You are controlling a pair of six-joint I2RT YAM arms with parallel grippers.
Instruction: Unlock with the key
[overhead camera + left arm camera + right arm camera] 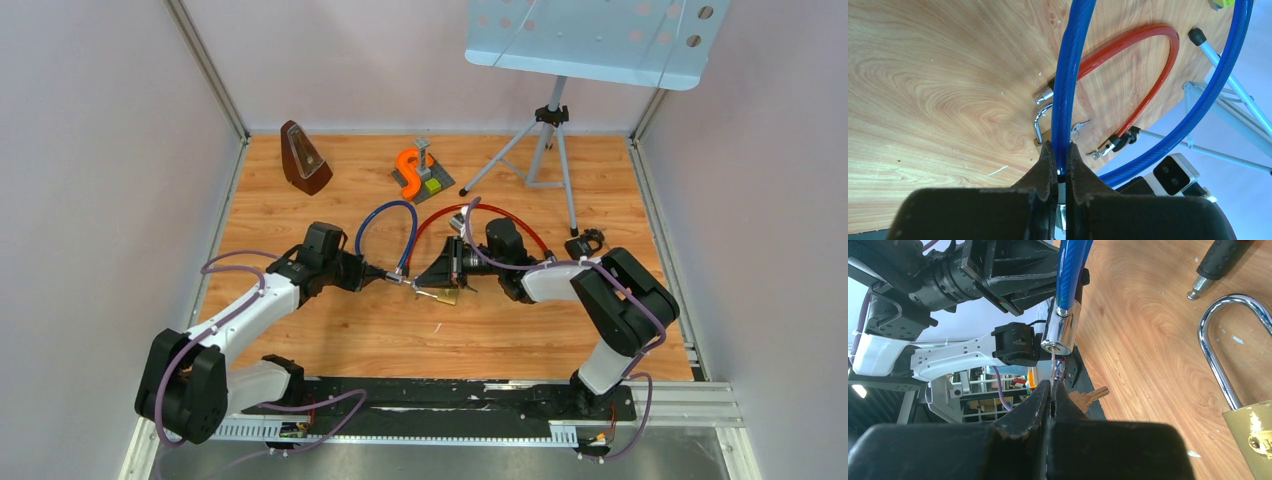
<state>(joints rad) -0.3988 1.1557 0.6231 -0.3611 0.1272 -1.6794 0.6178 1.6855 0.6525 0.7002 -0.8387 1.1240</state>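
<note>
**Lining up key and lock, both claws clamped**

Left gripper [1060, 150] is squeezed tight on the blue cable [1068, 75], right by its end, out over the middle of the table [923, 100]. Over to the right wrist view: the cable's chrome cylinder [1059, 335] points its keyhole face straight at the right gripper [1053, 388]. That claw is pinched shut on a thin key [1053, 365], which reaches up to the cylinder's face. Whether the tip is actually inside the keyhole, can't tell. A second key [1091, 395], brassy, dangles just beside the fingers. Down on the wood lies a brass padlock [1252, 437], near the right gripper. The red cable [1148, 60] arcs beyond the blue loop, apart from both grippers
</note>
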